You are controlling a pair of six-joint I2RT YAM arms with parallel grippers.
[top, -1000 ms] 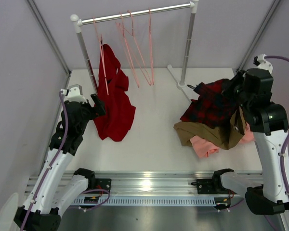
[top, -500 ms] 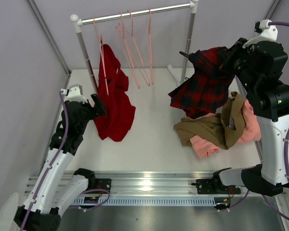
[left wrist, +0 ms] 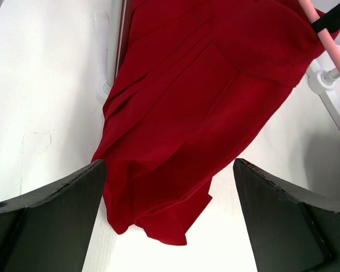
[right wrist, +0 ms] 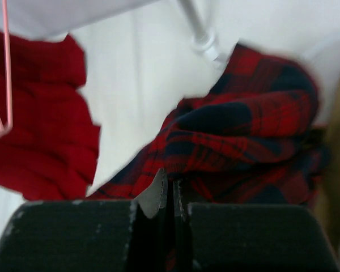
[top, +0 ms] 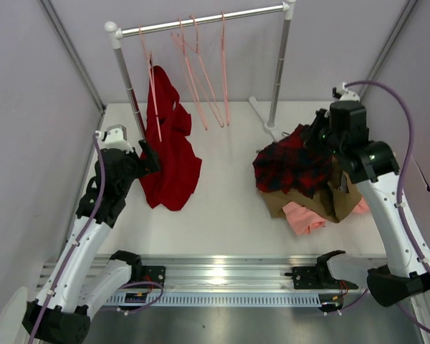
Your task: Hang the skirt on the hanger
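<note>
From above, we see the right gripper (top: pixel 314 137) well above the surface (top: pixel 229 193). The skirt (top: pixel 290 168) is bunched in a heap just ahead of and under it. Below that gripper, toward the arm bases, the skirt overlaps a tan garment (top: pixel 342 204) and a pink garment (top: pixel 301 218). The pale-pink hangers (top: pixel 201 79) hang from the rail (top: pixel 201 21), well away to that gripper's left and farther back. The left gripper (top: pixel 149 154) is right up against a red garment (top: pixel 168 158), which hangs from one of those hangers and trails onto the surface.

In the left wrist view, the left gripper (left wrist: pixel 169 170) has its fingers (left wrist: pixel 45 215) spread wide apart and nothing between them. The red garment (left wrist: pixel 198 102) hangs straight ahead of the gap, its hem just beyond the fingertips. A pink hanger arm (left wrist: pixel 328 45) crosses the upper right.

In the right wrist view, the right gripper (right wrist: pixel 170 204) has its fingers (right wrist: pixel 73 238) pressed together, clamped on an edge of the skirt (right wrist: pixel 243 136). A pale scrap shows at the pinch. The plaid cloth piles up directly ahead and to the right. The red garment (right wrist: pixel 39 136) lies off to the left with a pink hanger (right wrist: pixel 5 85) in front of it, and a rack foot (right wrist: pixel 201 34) stands beyond the skirt.
</note>
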